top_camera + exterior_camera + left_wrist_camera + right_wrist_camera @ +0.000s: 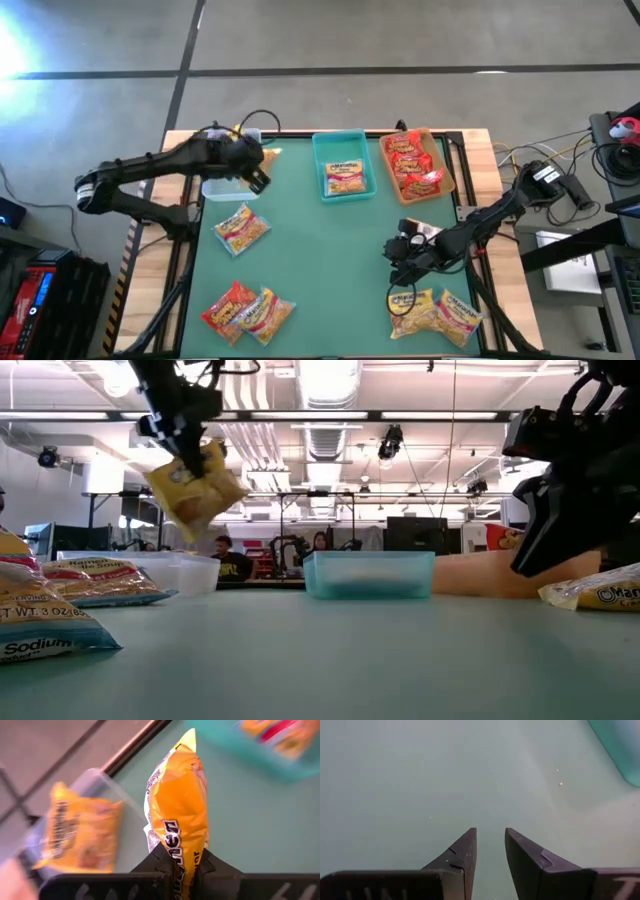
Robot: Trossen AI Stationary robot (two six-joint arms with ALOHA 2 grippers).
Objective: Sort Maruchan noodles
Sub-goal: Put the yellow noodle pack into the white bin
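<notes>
Yellow crinkly plastic is what the left gripper (256,172) carries. In the high view it hovers at the clear bin (228,187) at the desk's far left, with the teal bin (342,165) and tan bin (419,163) further along the same edge. Other packets lie loose on the green desk (330,260): one (243,228) near the left arm, two (247,311) at the front left, two (433,310) at the front right beside the right gripper (404,262).

In the low view the held packet (195,488) hangs tilted, well above the desk, pinched by one end. The judged risk is that it swings or slides loose and lands outside the bin.

The left wrist view shows the gripper clenched on the packet's bottom seam, and another yellow packet (77,834) already in the clear bin below. The packet looks slightly off to the bin's side, so releasing now could catch the rim.

The right wrist view shows the right gripper's fingers (460,856) slightly parted over bare desk, holding nothing.
</notes>
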